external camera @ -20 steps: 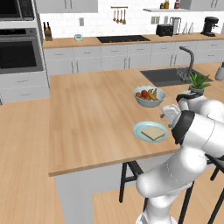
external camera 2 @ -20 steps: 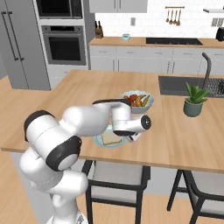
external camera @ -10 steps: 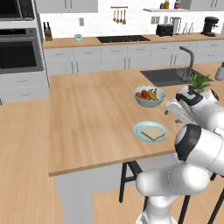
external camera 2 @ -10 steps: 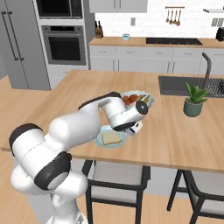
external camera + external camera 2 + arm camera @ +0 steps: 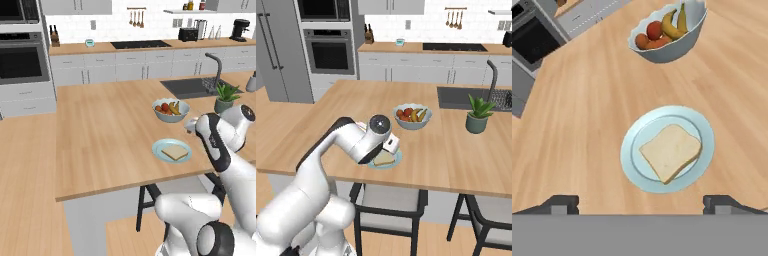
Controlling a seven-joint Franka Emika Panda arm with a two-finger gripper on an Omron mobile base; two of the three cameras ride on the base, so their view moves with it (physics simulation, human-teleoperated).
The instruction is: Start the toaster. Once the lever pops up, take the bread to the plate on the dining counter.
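Bread [image 5: 670, 151] on plate [image 5: 637, 165], toaster [image 5: 188, 34] far back

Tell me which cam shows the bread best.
Hand view: the bread lies flat on the plate, seen from above, unobstructed. Left base view shows it small and oblique; in right base view the arm covers part of it.

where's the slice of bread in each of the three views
Left base view: the bread lies on the plate, lower right of centre.
Right base view: the bread is just below centre, partly hidden behind the arm.
Hand view: the bread is just right of centre.
Shared landmark: the fruit bowl beside the plate.
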